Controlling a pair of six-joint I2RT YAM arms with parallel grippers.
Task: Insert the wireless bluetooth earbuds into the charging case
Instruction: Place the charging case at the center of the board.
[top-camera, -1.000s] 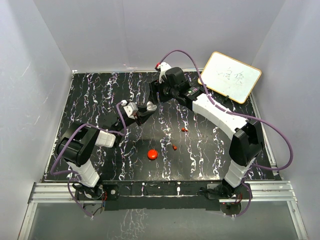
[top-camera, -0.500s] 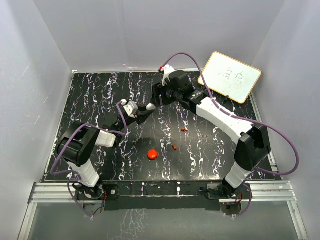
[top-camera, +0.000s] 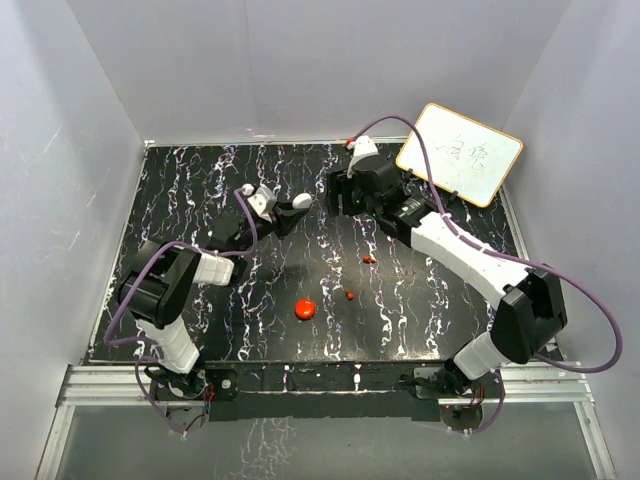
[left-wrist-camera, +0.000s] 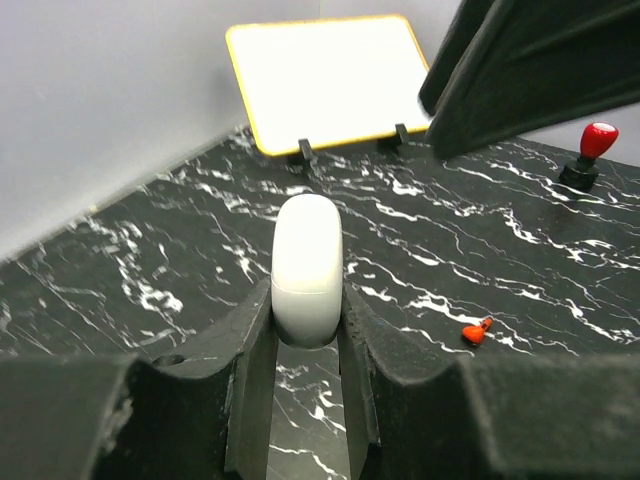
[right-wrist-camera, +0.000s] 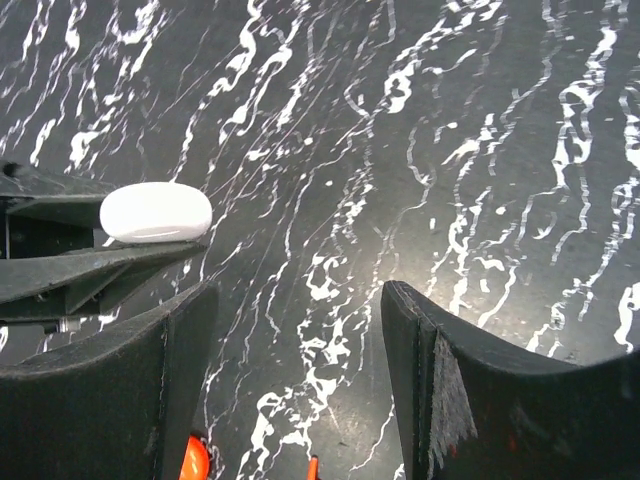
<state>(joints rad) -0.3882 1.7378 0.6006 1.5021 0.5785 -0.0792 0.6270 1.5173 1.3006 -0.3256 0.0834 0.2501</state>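
Evidently, the closed white charging case (left-wrist-camera: 307, 250) is pinched by its end in the left hand (left-wrist-camera: 307, 310) as the spread, empty right hand (right-wrist-camera: 300, 300) draws away from it, while two red earbuds (top-camera: 369, 259) are seen lying loose on the bench (top-camera: 200, 190), nearer.

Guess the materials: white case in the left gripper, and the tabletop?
White case: likely moulded plastic, smooth semi-gloss; soft highlights, fine seam line. Tabletop: black with white marble veining, slight sheen; probably printed laminate or vinyl, not certain.
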